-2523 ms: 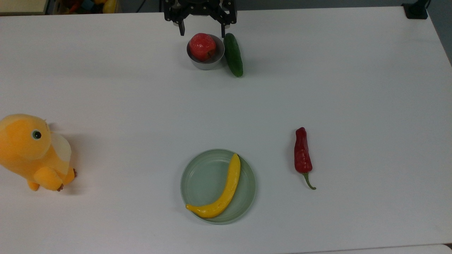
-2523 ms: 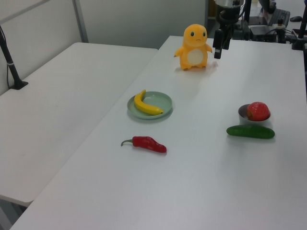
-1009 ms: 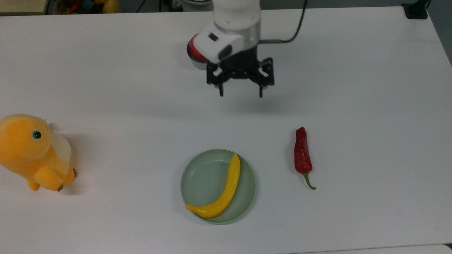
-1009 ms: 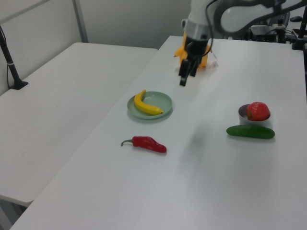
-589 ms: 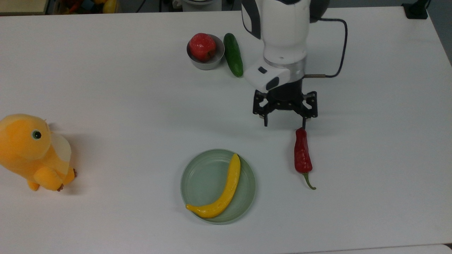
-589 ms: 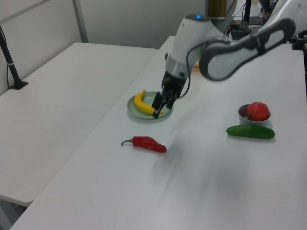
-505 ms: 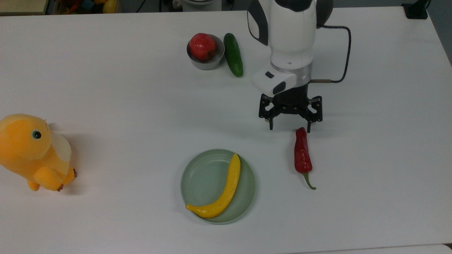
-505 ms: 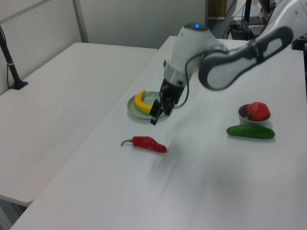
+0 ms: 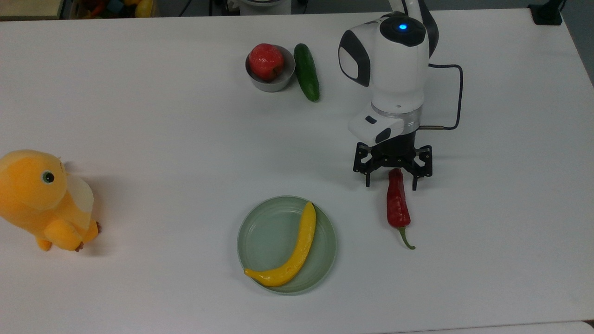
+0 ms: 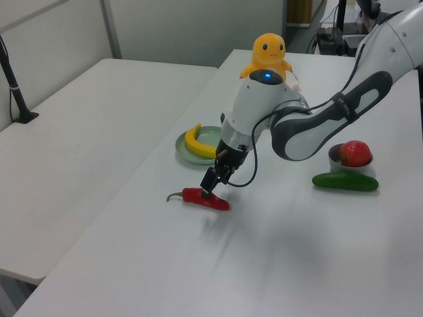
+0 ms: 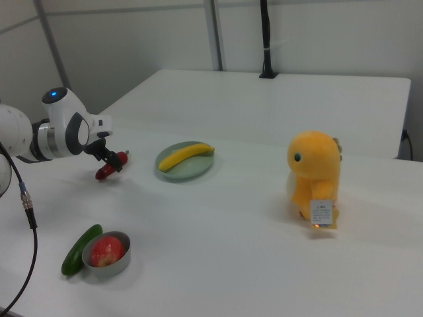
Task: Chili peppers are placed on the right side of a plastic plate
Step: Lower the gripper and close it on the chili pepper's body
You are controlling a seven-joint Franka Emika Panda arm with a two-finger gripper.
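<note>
White work table [image 9: 139, 93], matte, evenly lit. Second white table [image 10: 79, 125] adjoins on the left view's left. Pale grey partition walls [image 11: 152, 46] behind, with metal uprights [image 10: 111, 30].

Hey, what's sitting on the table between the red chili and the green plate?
Nothing: in the top view, bare white table separates the chili from the plate, which holds a banana.
</note>
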